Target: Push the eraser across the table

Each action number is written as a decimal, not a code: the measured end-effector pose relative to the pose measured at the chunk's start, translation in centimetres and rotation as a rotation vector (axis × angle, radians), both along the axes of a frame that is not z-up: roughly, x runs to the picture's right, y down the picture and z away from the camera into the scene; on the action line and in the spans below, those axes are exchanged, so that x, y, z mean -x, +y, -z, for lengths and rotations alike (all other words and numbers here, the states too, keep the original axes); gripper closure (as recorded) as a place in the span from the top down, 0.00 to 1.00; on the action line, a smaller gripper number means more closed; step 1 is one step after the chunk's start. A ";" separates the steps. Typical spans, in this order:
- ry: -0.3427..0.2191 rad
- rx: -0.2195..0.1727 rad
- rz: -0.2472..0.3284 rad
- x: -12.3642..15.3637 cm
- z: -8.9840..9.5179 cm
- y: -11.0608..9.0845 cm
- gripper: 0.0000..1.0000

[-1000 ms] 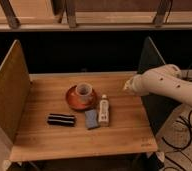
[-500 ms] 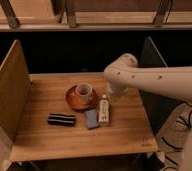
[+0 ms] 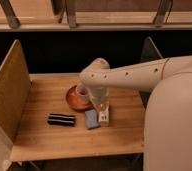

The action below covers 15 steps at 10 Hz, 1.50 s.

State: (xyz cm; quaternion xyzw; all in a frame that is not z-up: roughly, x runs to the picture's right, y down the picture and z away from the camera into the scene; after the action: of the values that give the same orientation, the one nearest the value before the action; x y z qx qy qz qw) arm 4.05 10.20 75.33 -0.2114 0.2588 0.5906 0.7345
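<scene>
The eraser (image 3: 61,119), a flat black bar with pale stripes, lies on the light wooden table (image 3: 46,92) at the front left of centre. My white arm reaches in from the right, and its wrist hangs down over the middle of the table. My gripper (image 3: 100,102) points down just above the small white bottle and the right rim of the saucer. It is well to the right of the eraser, with the blue-grey block between them. Nothing touches the eraser.
An orange saucer (image 3: 74,100) with a cup (image 3: 82,91) stands behind the eraser. A blue-grey block (image 3: 91,119) and a small white bottle (image 3: 104,116) stand right of it. Upright board panels stand at the left (image 3: 9,92) and right (image 3: 150,50) sides.
My arm has swept left from the table's right edge to above the saucer and bottle, and now fills the right of the view. The eraser and other objects have not moved.
</scene>
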 end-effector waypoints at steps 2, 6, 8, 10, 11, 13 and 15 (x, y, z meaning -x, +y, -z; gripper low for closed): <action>-0.019 -0.003 0.009 0.5 -0.2 0.1 0.00; -0.185 -0.009 0.103 5.9 -0.8 1.8 0.00; -0.224 -0.018 0.139 6.9 -0.7 2.2 0.00; -0.267 -0.007 0.158 8.0 -0.6 3.1 0.00; -0.296 0.006 0.173 8.8 -0.6 4.0 0.00; -0.332 0.019 0.214 9.5 -0.6 5.3 0.00; -0.332 0.015 0.214 9.4 -0.7 5.2 0.00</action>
State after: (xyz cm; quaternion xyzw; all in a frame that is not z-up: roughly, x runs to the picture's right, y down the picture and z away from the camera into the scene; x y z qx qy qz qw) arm -5.39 15.44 76.02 -0.2826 0.1596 0.4641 0.8242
